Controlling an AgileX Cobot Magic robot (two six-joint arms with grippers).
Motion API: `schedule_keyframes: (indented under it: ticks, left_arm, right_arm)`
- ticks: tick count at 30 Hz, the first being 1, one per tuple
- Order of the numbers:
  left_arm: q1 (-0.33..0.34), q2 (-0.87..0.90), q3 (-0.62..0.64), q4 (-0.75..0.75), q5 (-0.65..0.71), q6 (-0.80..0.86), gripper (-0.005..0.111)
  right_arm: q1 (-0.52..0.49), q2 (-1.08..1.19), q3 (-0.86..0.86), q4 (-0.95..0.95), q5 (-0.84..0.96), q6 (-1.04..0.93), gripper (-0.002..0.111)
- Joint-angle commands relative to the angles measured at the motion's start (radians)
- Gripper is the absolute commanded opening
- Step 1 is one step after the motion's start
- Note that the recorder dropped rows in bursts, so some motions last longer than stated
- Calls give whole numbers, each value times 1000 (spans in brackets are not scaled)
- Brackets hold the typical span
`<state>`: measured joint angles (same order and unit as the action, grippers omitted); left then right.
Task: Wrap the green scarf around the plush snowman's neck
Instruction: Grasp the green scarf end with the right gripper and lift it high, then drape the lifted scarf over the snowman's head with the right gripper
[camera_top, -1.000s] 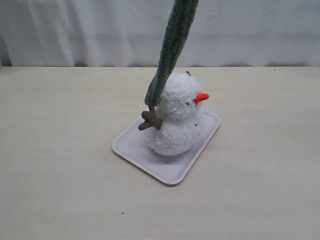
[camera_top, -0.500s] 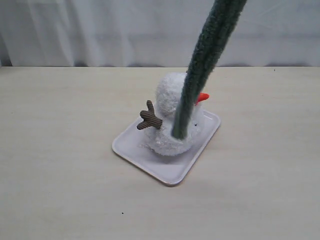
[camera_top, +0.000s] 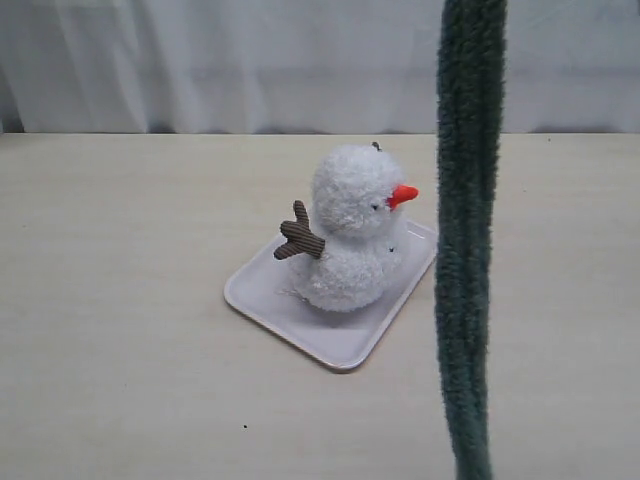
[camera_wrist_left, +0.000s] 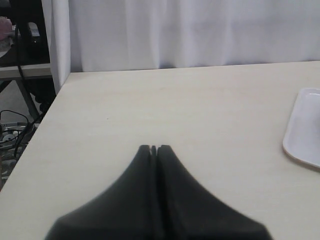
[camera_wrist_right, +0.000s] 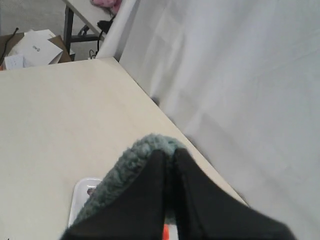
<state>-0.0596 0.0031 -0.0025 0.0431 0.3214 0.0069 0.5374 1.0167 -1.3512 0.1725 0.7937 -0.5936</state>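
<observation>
The right tool (camera_wrist_right: 169, 156) pinches the green scarf (camera_top: 466, 240), which hangs clear of the plush snowman (camera_top: 348, 195) on its white tray (camera_top: 262, 298). The left tool (camera_wrist_left: 154, 148) is pressed together, empty. This looks like the carrying step. Next, the strip needs laying against the snowman's neck (camera_top: 352, 240).

Your left tool (camera_wrist_left: 153, 148) has two matte black fingers, broad at the base, tapering to narrow squared tips; your right tool (camera_wrist_right: 167, 152) shows the same black wedges.
</observation>
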Motion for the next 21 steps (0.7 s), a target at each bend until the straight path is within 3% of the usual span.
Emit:
schedule_keyframes:
  ticks: [1, 21]
  left_arm:
    - [0, -3, 3, -2, -13, -2, 0]
    - [0, -3, 3, -2, -13, -2, 0]
  right_arm:
    - [1, 49, 86, -8, -166, 4, 4]
    - [1, 393, 133, -8, -660, -159, 4]
